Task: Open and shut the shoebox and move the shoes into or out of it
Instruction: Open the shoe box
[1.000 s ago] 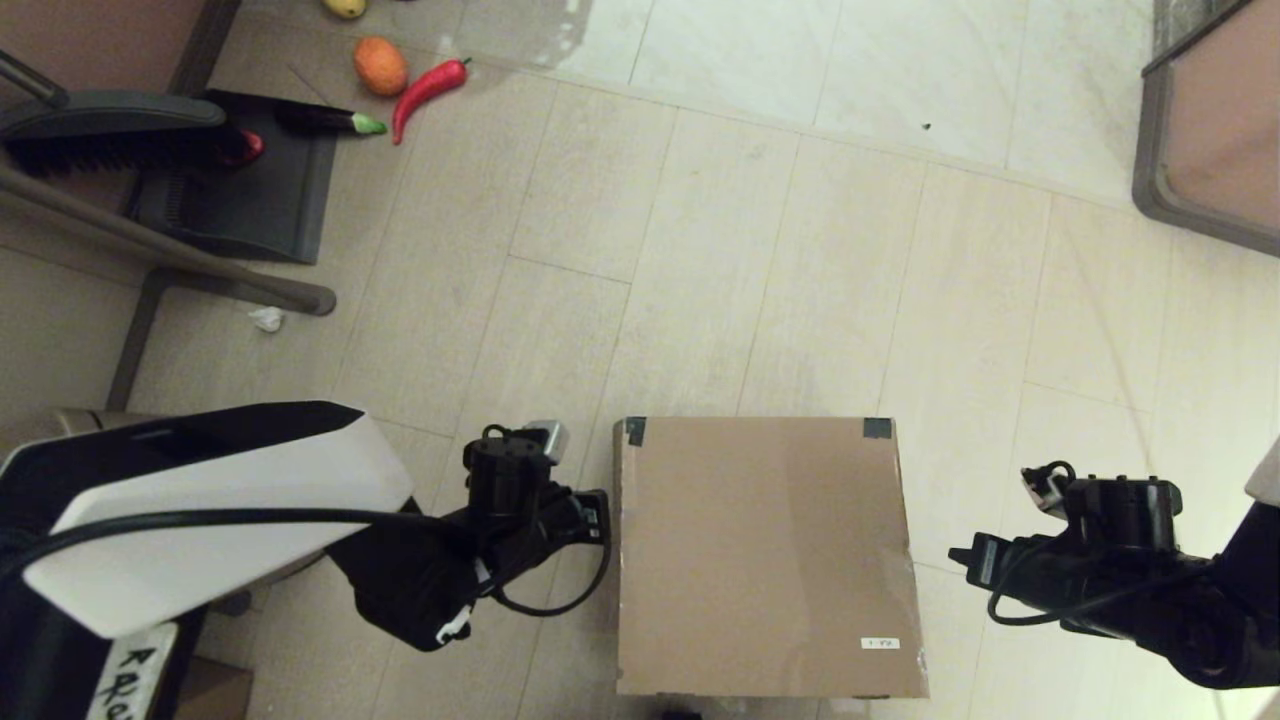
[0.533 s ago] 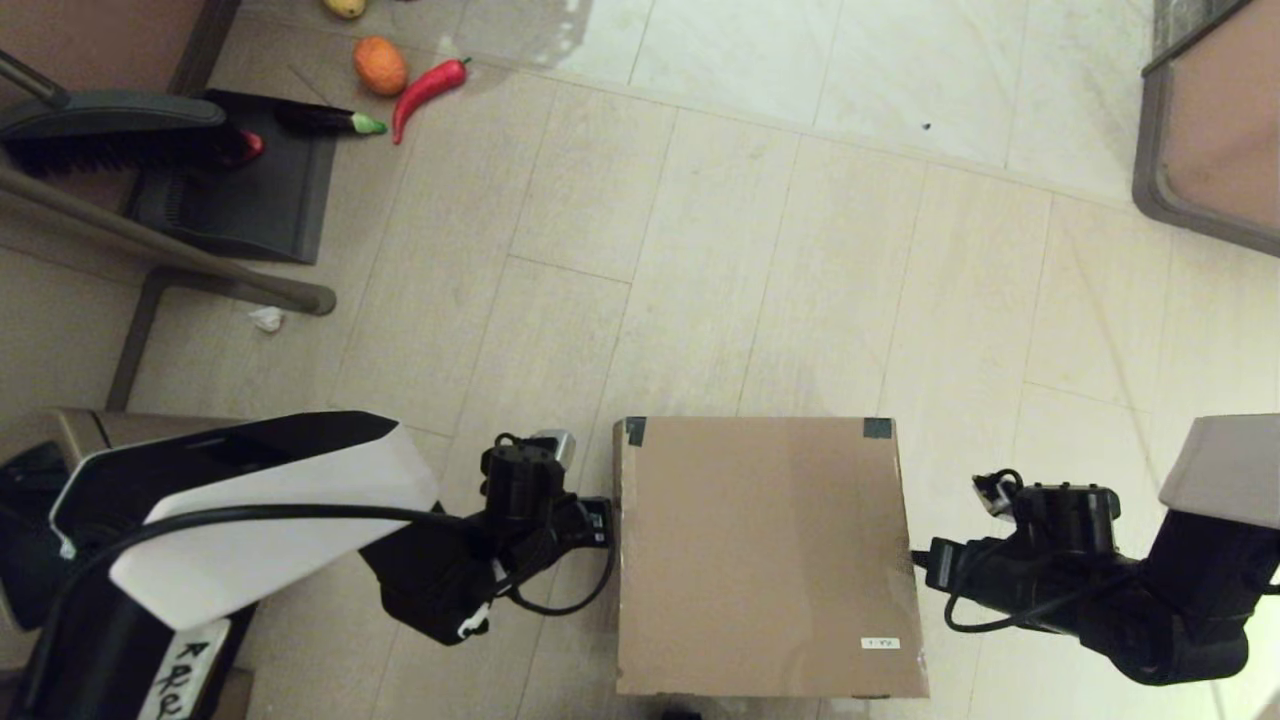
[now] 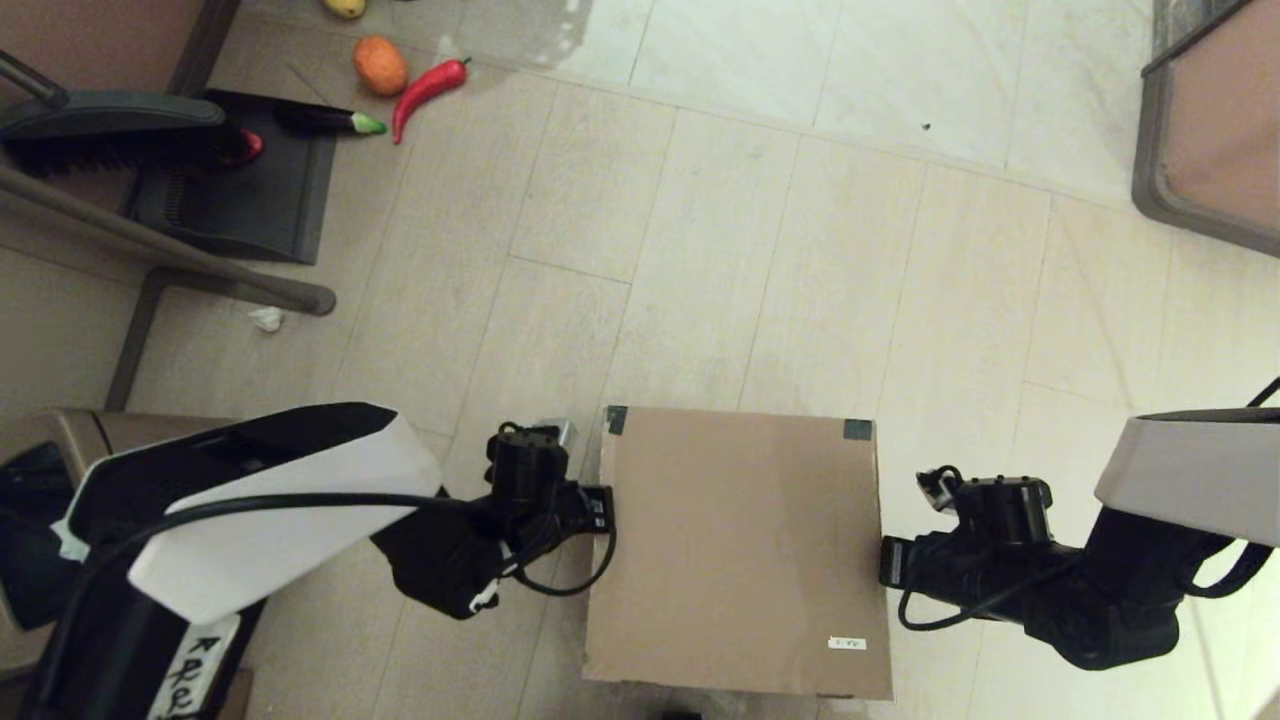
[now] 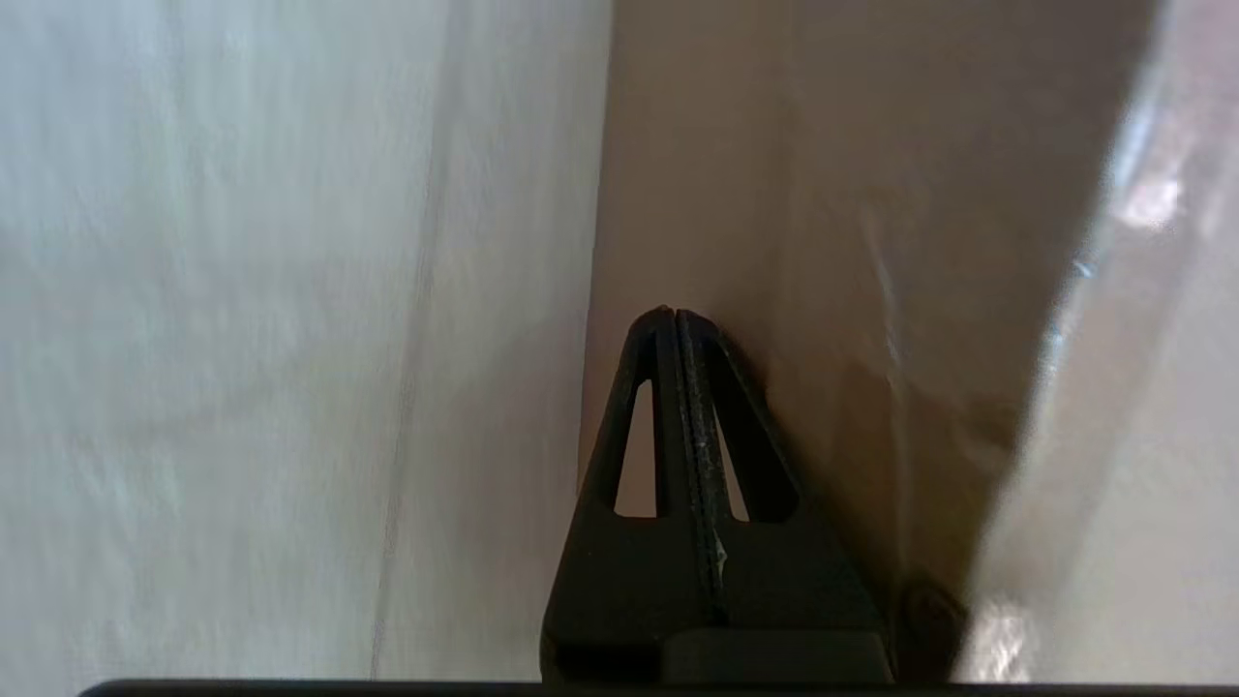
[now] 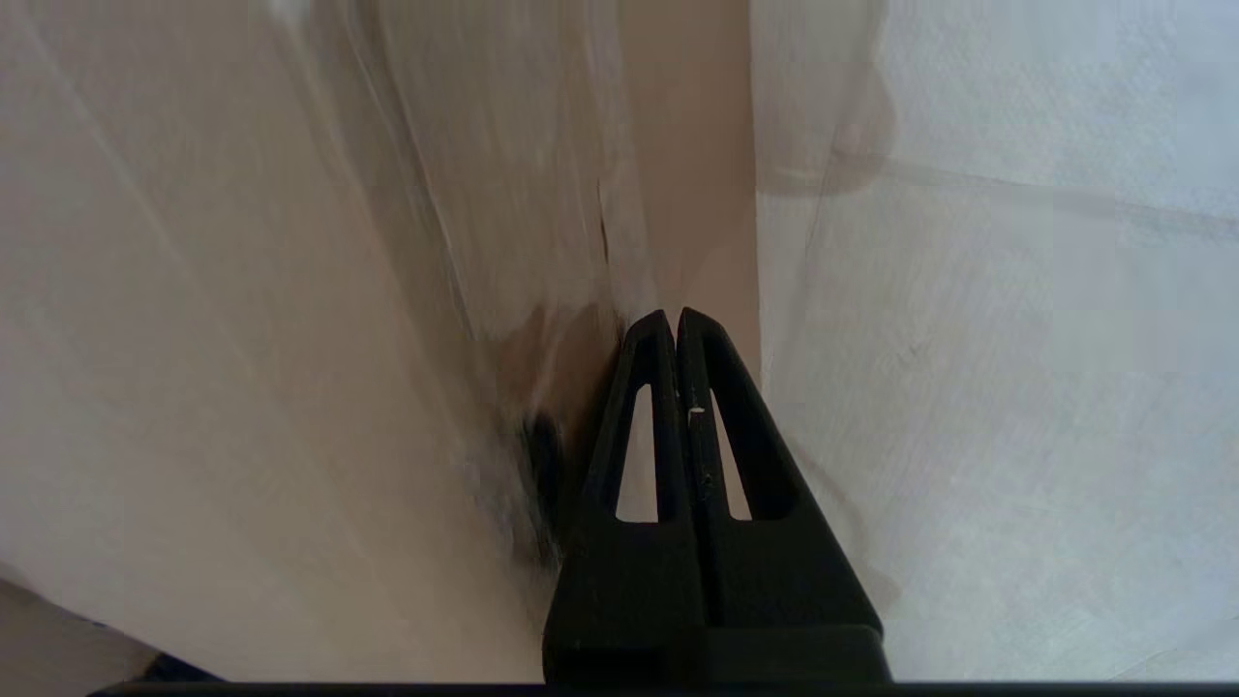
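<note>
Right now the flat, squarish brown cardboard shoebox [image 3: 738,555] sits on the pale tiled floor [image 3: 780,250] straight in front of me, lid down, with two black tape corners on its far edge and a small white label [image 3: 847,643] near its right front corner. My left end effector [image 3: 603,508] is clenched with nothing in it, tips against the box's left side. My right end effector [image 3: 885,562] is likewise clenched and empty, tips against the right side. The box is slightly skewed between them.
</note>
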